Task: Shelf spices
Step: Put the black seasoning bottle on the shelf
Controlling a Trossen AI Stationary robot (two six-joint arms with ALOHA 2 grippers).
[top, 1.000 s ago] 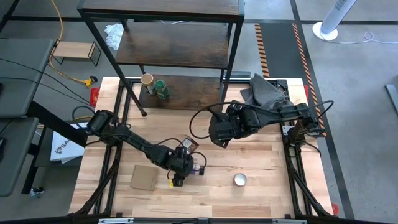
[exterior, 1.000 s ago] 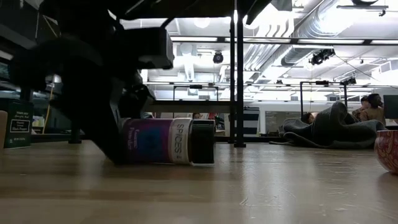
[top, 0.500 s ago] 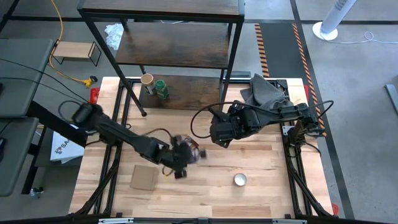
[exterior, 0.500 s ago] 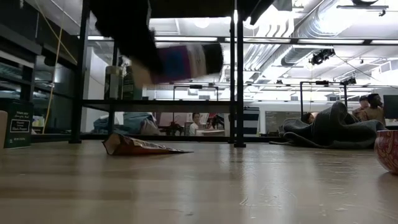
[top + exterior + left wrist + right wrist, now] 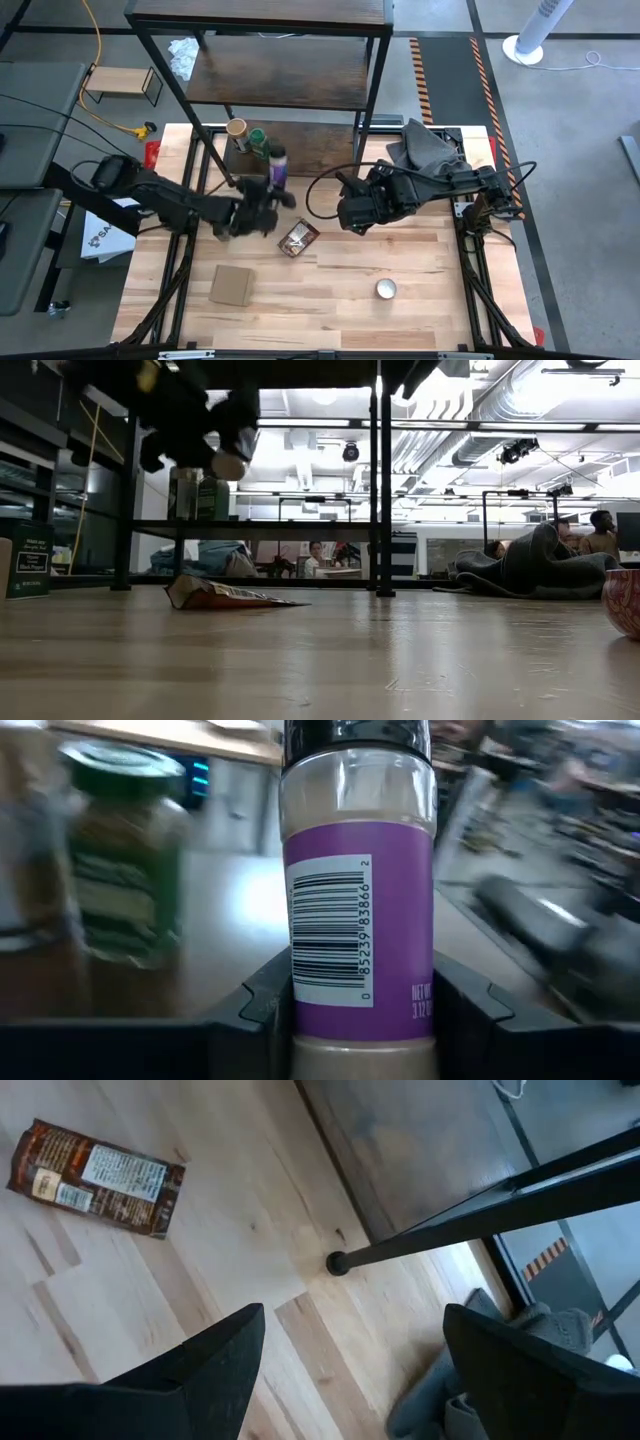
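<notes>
The dark-capped jar with the purple-white label (image 5: 358, 895) stands upright in the left gripper (image 5: 262, 205), its long axis vertical and its dark cap uppermost. The two fingers (image 5: 262, 1005) are partly closed and clamp the lower body of the jar from either side. In the high view this jar (image 5: 277, 165) hangs above the near edge of the shelf's lowest board, just right of the green-lidded jar (image 5: 258, 141) and the tan-lidded jar (image 5: 236, 130), which both stand upright on that board at its left end. The purple label faces the left wrist camera with a barcode, under which the digits read 0 85239 83866 2; white letters at the label's lower right edge are cut off by the jar's curve and can be only partly made out.

The shelf (image 5: 290, 75) rises at the far side of the table (image 5: 430, 270). The brown-orange pouch (image 5: 298, 238) lies flat on the table, near of the shelf and between the two arms; its print is too small to read in the right wrist view (image 5: 95, 1178).

The right gripper (image 5: 352, 216) waits over the table right of the pouch, its fingers (image 5: 215, 1365) spread wide with nothing between them.

A flat brown cardboard square (image 5: 231, 285) lies near-left, and a round silvery disc (image 5: 386, 289) near-right.
</notes>
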